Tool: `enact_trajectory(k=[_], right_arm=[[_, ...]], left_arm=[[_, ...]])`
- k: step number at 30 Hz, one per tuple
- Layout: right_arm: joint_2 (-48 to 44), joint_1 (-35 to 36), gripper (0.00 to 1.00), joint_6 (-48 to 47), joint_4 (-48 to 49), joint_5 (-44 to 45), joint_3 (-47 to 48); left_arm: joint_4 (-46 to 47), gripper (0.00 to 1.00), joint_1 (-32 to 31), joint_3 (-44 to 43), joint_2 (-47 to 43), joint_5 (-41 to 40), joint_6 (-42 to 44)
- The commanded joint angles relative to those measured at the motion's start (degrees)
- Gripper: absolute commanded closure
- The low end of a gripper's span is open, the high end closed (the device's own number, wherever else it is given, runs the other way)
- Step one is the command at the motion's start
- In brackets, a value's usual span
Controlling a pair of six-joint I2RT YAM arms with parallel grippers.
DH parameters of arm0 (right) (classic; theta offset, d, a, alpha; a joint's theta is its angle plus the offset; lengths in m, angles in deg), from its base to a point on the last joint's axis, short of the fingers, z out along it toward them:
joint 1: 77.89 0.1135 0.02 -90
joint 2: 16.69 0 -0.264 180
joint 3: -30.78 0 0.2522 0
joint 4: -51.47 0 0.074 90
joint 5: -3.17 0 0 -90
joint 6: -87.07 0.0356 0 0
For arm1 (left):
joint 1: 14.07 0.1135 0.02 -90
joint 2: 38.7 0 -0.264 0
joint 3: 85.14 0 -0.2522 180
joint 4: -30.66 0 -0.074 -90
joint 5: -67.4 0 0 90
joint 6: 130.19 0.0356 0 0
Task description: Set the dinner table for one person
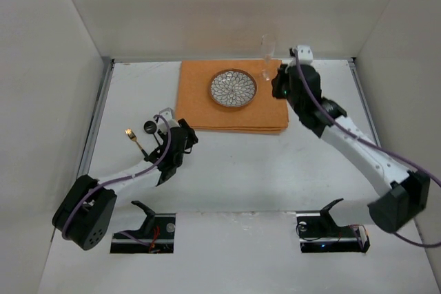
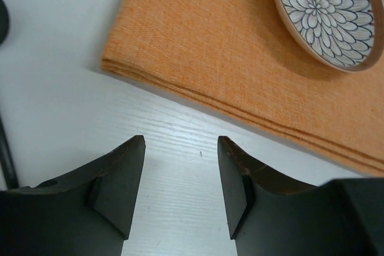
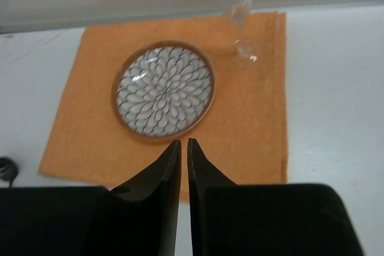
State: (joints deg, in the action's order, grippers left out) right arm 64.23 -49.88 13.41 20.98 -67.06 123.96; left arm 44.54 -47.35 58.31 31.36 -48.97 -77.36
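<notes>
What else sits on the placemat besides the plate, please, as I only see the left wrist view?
Observer: A clear stemmed glass stands upright at the placemat's far right corner, beside the plate.
Operator: Where is the fork, please?
Observer: The gold fork lies on the table, left of the placemat, not on it.
Operator: And the right hand?
Observer: The right hand is shut and empty, close to the placemat's right edge.

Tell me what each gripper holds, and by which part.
Nothing is held. The left gripper is open over the table, and the right gripper is nearly shut on nothing above the placemat.
</notes>
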Motion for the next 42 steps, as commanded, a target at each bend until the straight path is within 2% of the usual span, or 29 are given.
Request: enact_trajectory(k=[1,6,12,15,19,23,32,42], right_arm=[[-8.92,3.22,0.84,5.8,16.36,-0.52,-16.44],[-16.93,8.76,0.81,8.88,24.1,-1.75,-32.9],[-20.72,13.69,0.7,10.03,29.73,-2.45,-41.44],[-20.9,14.13,0.62,10.12,31.58,-2.89,-43.2],[-21.25,14.22,0.56,11.43,33.87,-4.47,-45.23],[-20.99,13.78,0.55,12.14,34.4,-6.32,-45.49],[-19.05,14.22,0.54,12.23,34.75,-6.41,-44.79],[-18.79,14.22,0.53,12.23,34.75,-6.23,-44.96]], left_arm=[[-8.63,0.51,0.54,-4.72,-4.49,-5.97,1.31],[-20.67,0.51,1.59,-6.66,-9.76,-6.15,0.52],[-29.56,0.58,8.52,-6.57,-12.49,-3.43,-0.63],[-30.53,0.59,13.36,-6.92,-10.48,-1.15,-0.01],[-30.45,0.59,15.3,-8.41,-5.65,0.79,1.22],[-30.19,0.59,15.31,-9.64,-0.2,2.63,0.87],[-28.26,0.61,16.01,-10.0,3.67,1.15,0.08],[-25.7,0.68,18.91,-10.17,7.81,1.59,-0.98]])
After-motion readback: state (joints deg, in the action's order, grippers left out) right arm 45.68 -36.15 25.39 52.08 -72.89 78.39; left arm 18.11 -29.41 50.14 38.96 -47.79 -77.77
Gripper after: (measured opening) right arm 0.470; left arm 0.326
